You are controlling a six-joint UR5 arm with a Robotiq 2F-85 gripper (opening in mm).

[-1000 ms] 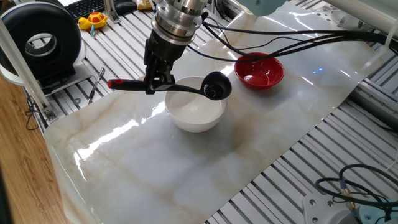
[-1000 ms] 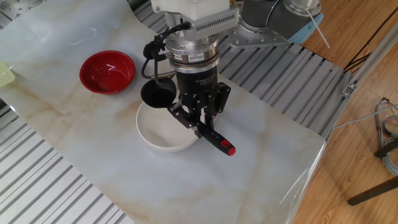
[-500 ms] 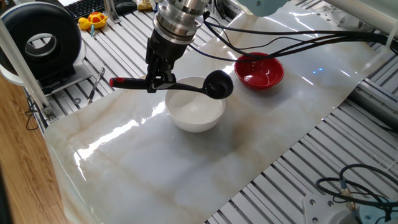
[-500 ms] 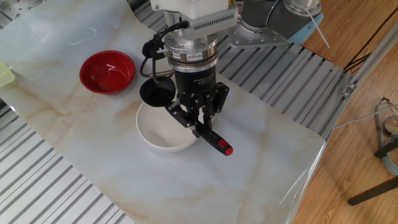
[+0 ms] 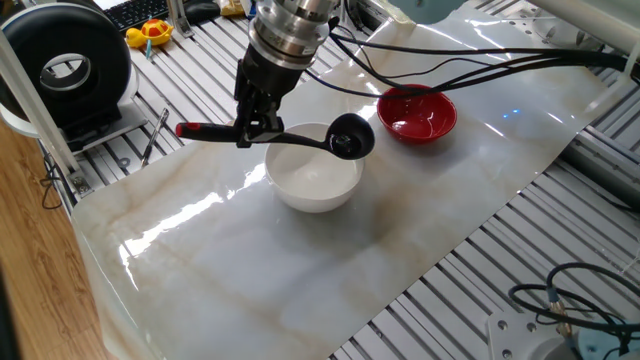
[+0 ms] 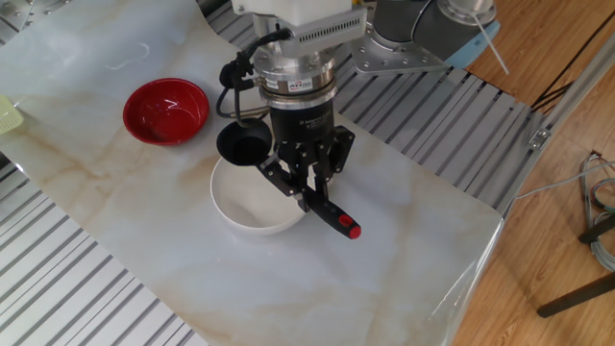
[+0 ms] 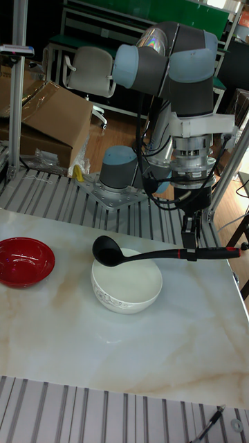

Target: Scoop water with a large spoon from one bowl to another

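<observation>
My gripper (image 5: 255, 128) (image 6: 309, 190) (image 7: 190, 249) is shut on the thin handle of the large black spoon (image 5: 300, 140) (image 6: 242, 146) (image 7: 138, 255), which is held level above the table. The red tip (image 5: 187, 129) (image 6: 354, 231) (image 7: 232, 251) of the handle sticks out past the fingers. Its round scoop (image 5: 350, 136) (image 7: 106, 249) hovers over the rim of the white bowl (image 5: 312, 177) (image 6: 248, 202) (image 7: 126, 282), on the side toward the red bowl (image 5: 417, 115) (image 6: 165, 111) (image 7: 24, 261). Water cannot be made out in the scoop or in either bowl.
A marble-look sheet (image 5: 300, 270) covers the slatted table. A black round device (image 5: 65, 70) and a keyboard (image 5: 140, 12) lie beyond its left end. Black cables (image 5: 470, 70) run from the arm across the far side. The arm's base (image 7: 121, 180) stands behind the bowls.
The spoon and my gripper have hardly moved. The grip on the handle is unchanged.
</observation>
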